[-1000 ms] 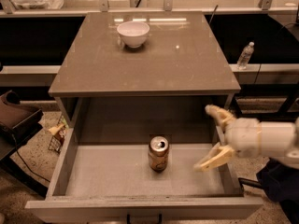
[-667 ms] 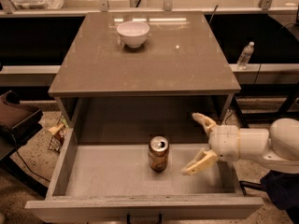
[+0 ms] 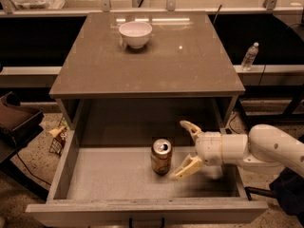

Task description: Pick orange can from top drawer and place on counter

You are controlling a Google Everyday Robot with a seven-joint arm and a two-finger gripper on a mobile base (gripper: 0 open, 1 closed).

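Note:
The orange can (image 3: 161, 156) stands upright on the floor of the pulled-out top drawer (image 3: 114, 175), near its middle. My gripper (image 3: 185, 148) reaches in from the right, inside the drawer, just to the right of the can. Its two cream fingers (image 3: 186, 168) are spread wide, open and empty, with a small gap to the can. The counter (image 3: 147, 56) is the glossy grey-brown top above the drawer.
A white bowl (image 3: 136, 33) sits at the back of the counter. A clear plastic bottle (image 3: 249, 56) stands on a ledge to the right. A brown chair (image 3: 16, 120) and a snack bag (image 3: 58, 136) lie on the floor to the left of the drawer.
My gripper has moved left inside the drawer, from near the right wall to close beside the can. The can has not moved.

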